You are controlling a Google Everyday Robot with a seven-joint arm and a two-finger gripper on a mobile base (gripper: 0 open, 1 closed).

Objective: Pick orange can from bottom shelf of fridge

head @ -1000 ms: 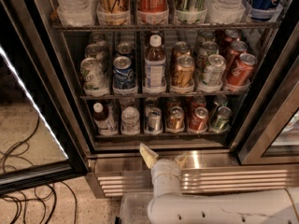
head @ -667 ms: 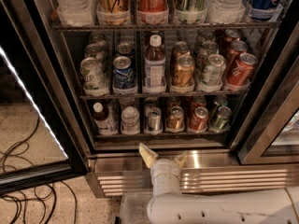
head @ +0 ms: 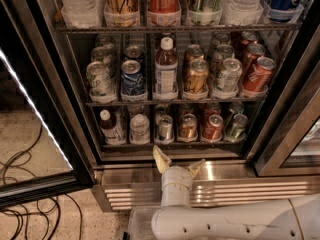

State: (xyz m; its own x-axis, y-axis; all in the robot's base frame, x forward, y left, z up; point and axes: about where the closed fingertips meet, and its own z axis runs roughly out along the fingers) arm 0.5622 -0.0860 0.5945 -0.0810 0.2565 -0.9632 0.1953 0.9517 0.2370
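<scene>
Tool (head: 178, 163) below-left of orange can (head: 212, 127)

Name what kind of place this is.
Likely an office or lab pantry: a glass-door drinks fridge full of cans, loose cables on the floor. The gripper sits open at the fridge's base, below the orange can.

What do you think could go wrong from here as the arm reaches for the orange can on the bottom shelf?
The white two-finger gripper, jaws open, sits below the dark wire bottom shelf and left of the small red-orange can. It lines up nearer the gold-brown can and might take that instead. The green can stands close beside the target, so a jaw could knock it.
</scene>
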